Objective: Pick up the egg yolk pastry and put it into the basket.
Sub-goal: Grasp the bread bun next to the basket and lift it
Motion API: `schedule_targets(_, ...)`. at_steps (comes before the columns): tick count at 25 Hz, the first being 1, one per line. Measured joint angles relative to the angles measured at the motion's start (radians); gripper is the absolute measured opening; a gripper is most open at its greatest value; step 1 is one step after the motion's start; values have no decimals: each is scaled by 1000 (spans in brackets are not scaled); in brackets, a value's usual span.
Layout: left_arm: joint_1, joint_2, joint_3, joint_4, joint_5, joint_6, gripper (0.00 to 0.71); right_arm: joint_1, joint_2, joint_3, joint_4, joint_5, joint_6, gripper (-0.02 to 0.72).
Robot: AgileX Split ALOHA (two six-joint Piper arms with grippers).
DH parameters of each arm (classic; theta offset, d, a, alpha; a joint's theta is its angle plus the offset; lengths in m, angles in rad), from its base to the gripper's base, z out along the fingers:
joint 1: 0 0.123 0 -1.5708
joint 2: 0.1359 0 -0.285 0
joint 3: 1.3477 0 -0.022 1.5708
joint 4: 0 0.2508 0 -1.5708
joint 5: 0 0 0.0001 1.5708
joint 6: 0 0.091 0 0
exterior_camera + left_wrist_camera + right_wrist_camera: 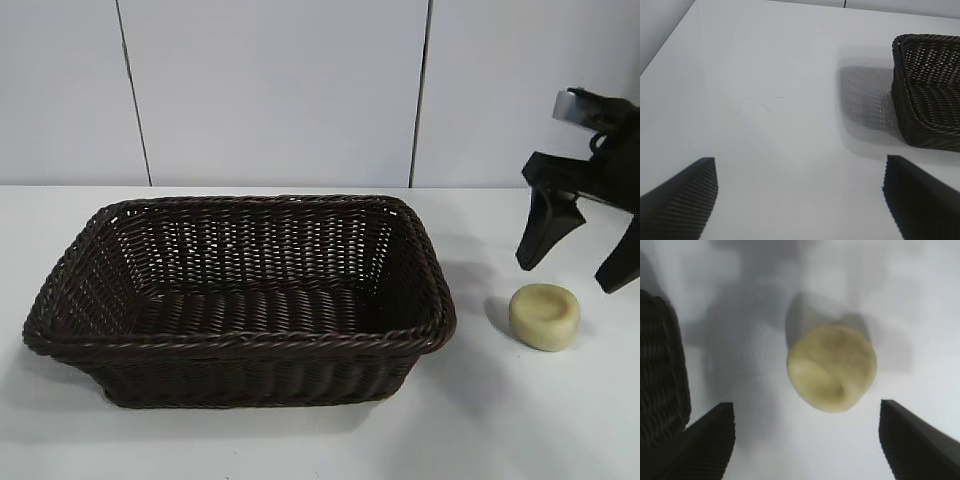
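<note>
The egg yolk pastry [545, 316] is a pale cream-yellow puck lying on the white table to the right of the basket [240, 345], a dark brown woven wicker one. My right gripper [575, 270] hangs open just above and behind the pastry, fingers spread wide. In the right wrist view the pastry [832, 367] lies just ahead of the gap of the open gripper [807, 440], untouched. My left gripper [800, 200] is open and empty over bare table, with the basket's corner [927, 95] ahead of it; it is outside the exterior view.
The white table [520, 420] runs to a white panelled wall [270, 90] behind. The basket's side [660, 370] shows close beside one right finger in the right wrist view.
</note>
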Motion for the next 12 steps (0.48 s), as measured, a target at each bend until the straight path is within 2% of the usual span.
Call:
schedule_targets(4, 0, 0, 0, 0, 0, 0, 652, 0, 43, -1, 0, -58, 14, 568)
schedule_targets(9, 0, 0, 0, 0, 0, 0, 652, 0, 91, -1, 0, -76, 31, 568)
schedule_targets(12, 0, 0, 0, 0, 0, 0, 652, 0, 106, -1, 0, -82, 33, 521)
